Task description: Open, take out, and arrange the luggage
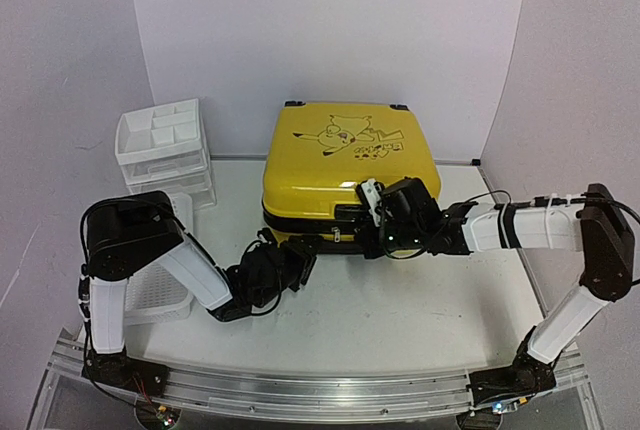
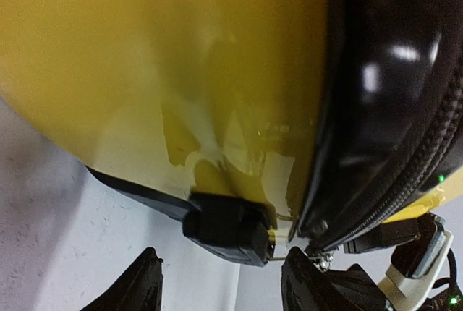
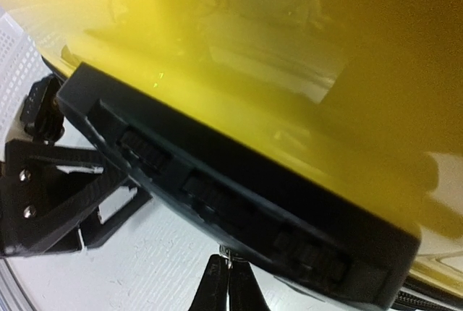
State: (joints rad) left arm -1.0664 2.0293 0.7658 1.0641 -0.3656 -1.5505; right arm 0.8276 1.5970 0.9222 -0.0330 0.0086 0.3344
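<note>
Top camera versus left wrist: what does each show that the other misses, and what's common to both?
Only the top view: the Pikachu print on the closed lid, the white drawer unit, the mesh basket, both whole arms. Only the left wrist: the zipper teeth up close and a black block at the shell's edge. Both: the luggage, the open left gripper and part of the right gripper at the zipper band.

A white drawer unit [image 1: 163, 145] stands behind a white mesh basket [image 1: 158, 298].
</note>
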